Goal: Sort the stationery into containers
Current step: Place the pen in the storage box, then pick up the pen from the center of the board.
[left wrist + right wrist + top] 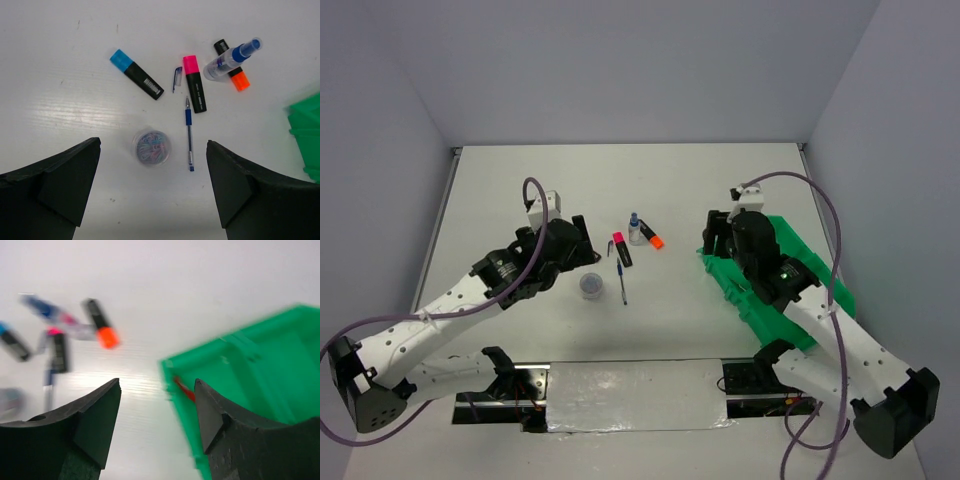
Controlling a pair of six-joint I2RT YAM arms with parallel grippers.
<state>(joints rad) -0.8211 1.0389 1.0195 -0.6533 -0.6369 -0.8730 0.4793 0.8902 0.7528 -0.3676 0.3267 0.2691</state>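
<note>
- The white counter carries everything; the stationery sits mid-counter between the two arms.
- The bright green compartment tray sits on the right side of the counter, partly under the right arm.
- The left fingers are spread wide with nothing between them, and hover over the tub and pen.
- The right fingers are apart and hold nothing, above the tray's corner.
- The white, blue-capped bottle stands upright beside the orange-capped highlighter.
- The pink-capped highlighter lies just left of that pair.
- The blue-capped highlighter lies apart, further left.
- The uncapped blue pen lies just below the pink highlighter.
- A thin red pen, blurred, lies against the tray's corner wall, seemingly inside.
- The round clear tub, full of coloured paper clips, stands near the blue pen, on its left.
- A loose blue pen cap lies beside the pink cap.
</note>
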